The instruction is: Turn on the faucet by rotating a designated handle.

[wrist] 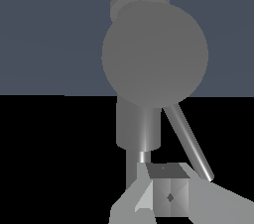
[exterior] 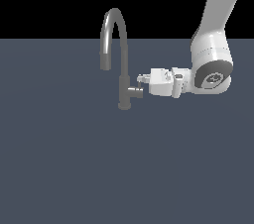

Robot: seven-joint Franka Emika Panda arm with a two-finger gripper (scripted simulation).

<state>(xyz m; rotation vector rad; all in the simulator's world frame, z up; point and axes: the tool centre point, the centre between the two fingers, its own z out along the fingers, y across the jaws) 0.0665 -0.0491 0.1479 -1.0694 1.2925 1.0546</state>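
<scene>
The faucet [exterior: 122,69] is a tall dark grey gooseneck tap with a high arched spout, standing left of centre in the exterior view. A short stub [exterior: 135,92] sticks out of its lower body toward the exterior view's right. The handle [exterior: 140,85] is a thin grey pin at the stub's end. My gripper [exterior: 141,80] reaches in level from the right, its tips right at the pin. In the wrist view the stub's round end [wrist: 155,54] fills the middle and the handle [wrist: 189,142] slants away from it toward my gripper [wrist: 166,194], whose fingers look pressed together with nothing between them.
The faucet stands on a flat dark blue-grey surface [exterior: 74,168] that fills the lower scene. My white arm [exterior: 212,64] comes down from the upper right of the exterior view. Nothing else stands nearby.
</scene>
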